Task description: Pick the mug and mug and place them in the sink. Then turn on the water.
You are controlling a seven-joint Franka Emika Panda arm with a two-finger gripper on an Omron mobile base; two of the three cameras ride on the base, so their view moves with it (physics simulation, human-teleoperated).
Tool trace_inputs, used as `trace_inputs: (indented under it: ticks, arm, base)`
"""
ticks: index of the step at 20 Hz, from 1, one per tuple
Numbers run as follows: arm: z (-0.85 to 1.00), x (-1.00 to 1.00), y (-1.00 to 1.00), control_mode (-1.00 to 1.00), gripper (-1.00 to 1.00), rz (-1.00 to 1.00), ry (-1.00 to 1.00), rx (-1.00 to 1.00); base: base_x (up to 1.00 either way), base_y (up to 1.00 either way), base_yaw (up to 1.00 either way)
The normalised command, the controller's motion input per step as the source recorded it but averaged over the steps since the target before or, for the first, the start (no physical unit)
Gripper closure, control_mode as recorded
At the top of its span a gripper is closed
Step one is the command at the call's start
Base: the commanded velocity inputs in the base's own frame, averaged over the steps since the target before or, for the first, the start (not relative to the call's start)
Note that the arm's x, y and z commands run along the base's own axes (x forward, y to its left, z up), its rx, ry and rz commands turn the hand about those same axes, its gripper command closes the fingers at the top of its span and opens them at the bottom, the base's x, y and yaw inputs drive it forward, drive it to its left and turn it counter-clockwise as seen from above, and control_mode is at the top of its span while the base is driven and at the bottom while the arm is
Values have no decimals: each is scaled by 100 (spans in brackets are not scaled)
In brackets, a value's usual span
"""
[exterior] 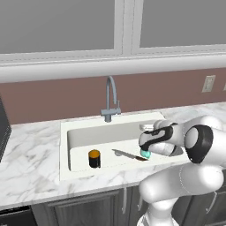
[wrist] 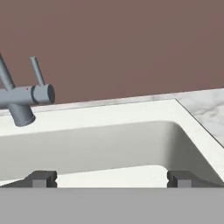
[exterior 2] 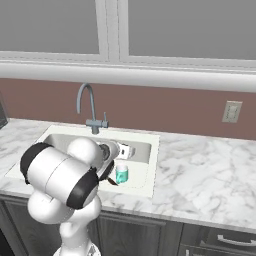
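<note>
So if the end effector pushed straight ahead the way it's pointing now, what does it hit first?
Probably the sink's back wall. The open end effector points across the basin toward it, with the faucet off to the left of that line. Depth is hard to judge.

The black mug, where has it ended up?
The black mug stands upright in the sink, near its left end in the left base view, left of a knife.

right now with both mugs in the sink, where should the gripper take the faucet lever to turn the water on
Take the lever, the thin rod slanting up from the faucet body, near its free upper end. Come from the front, open gripper straddling it; the spout's stem crowds one side, leaving less room there.
</note>
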Motion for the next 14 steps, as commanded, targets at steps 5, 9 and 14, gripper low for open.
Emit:
trace_inputs:
  ticks: [5, 9, 14]
  arm:
    - [16, -3, 1, -100, -100, 0, -9, 0]
    - [18, -3, 4, -100, -100, 0, -6, 0]
    - [18, -1, 10, -100, -100, 0, -4, 0]
  base:
    - [0, 0, 0]
    - [0, 0, 0]
    - [0, 0, 0]
